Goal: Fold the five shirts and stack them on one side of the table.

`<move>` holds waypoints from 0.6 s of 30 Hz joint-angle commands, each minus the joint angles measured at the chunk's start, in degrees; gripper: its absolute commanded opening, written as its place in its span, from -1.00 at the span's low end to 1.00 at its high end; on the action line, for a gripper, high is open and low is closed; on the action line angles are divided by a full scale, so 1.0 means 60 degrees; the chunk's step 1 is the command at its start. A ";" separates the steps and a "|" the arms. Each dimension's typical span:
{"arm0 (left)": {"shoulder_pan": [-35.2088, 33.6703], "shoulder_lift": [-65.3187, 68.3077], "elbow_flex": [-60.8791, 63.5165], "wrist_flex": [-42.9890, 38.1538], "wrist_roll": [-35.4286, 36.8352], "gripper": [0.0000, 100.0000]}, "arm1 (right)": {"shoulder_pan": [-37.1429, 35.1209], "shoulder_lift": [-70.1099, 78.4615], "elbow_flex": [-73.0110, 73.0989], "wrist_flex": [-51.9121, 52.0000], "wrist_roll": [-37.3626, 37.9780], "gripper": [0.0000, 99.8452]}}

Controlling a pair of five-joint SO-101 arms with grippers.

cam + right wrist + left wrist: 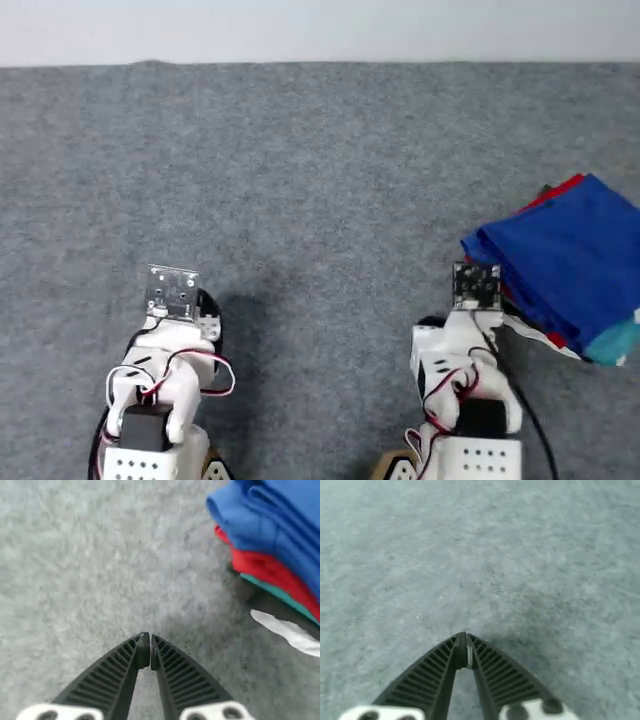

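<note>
A stack of folded shirts (572,268) lies at the table's right edge, a blue one (272,517) on top, with red (267,570), teal (285,596), dark and white (292,636) layers under it. My right gripper (149,651) is shut on nothing, hanging over bare felt just left of the stack; in the high view that arm (468,345) stands at the front right. My left gripper (465,651) is shut and empty above the felt, its arm (165,350) at the front left, far from the shirts.
Grey felt (320,180) covers the whole table, with a pale wall (320,30) behind its far edge. A black cable (530,420) runs from the right arm toward the front edge.
</note>
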State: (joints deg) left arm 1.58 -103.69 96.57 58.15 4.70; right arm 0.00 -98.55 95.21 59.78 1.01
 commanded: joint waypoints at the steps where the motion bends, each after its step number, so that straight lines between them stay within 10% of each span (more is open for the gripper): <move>1: 0.0176 -0.0088 -0.0037 -0.0147 -0.0103 -0.99 | -0.0212 -0.1018 0.0205 0.0095 0.0117 -0.98; 18: 0.0088 -0.0088 -0.0022 0.2095 -0.0059 -0.99 | -0.1238 -0.0696 0.0205 0.2396 -0.0059 -0.98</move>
State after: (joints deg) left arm 2.02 -103.69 96.57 69.05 4.70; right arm -9.05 -102.15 95.65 72.70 -2.15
